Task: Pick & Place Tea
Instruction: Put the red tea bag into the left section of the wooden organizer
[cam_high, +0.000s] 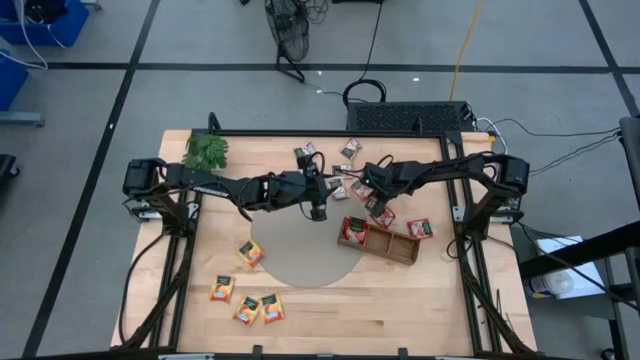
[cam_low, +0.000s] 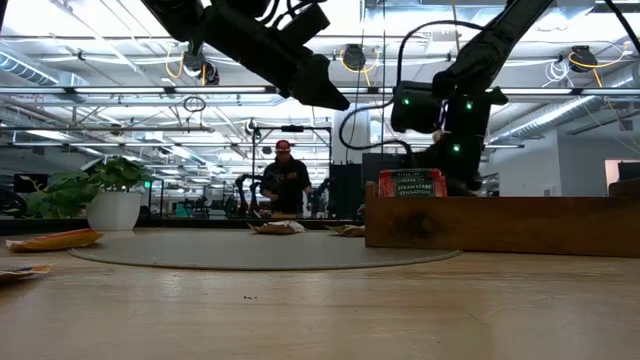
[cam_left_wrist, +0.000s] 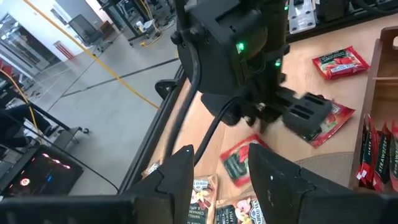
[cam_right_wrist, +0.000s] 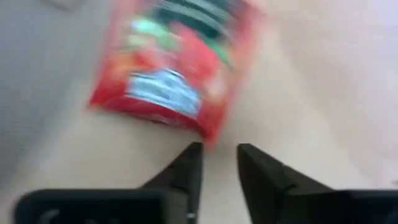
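Note:
Near the table's middle, just beyond the brown tray (cam_high: 395, 245), a red tea sachet (cam_right_wrist: 171, 68) lies flat. My right gripper (cam_right_wrist: 219, 154) stands over it, fingers closed to a narrow gap at its near corner. My left gripper (cam_left_wrist: 224, 171) hangs open above the table to the left of that spot (cam_high: 318, 207), with nothing between its fingers. More red sachets stand in the tray's left compartment (cam_high: 352, 230). Another red one (cam_high: 419, 228) lies beside the tray. Orange-yellow sachets (cam_high: 247, 300) lie near the front left and grey-white ones (cam_high: 305, 155) at the far side. My right gripper meets the red sachet at its near corner (cam_right_wrist: 208, 135), which reaches the gap between the two fingertips (cam_right_wrist: 194, 152). The fingers come steeply from above, slanting. In the left wrist view one finger (cam_left_wrist: 303, 114) lies over the sachet's edge (cam_left_wrist: 336, 119). The sachet rests on the table.
A round grey mat (cam_high: 300, 255) lies at the table's centre. A green leafy sprig (cam_high: 206, 152) sits at the far left corner. Loose sachets (cam_left_wrist: 239, 163) lie below my left gripper. A person (cam_low: 283, 180) stands in the room beyond the table.

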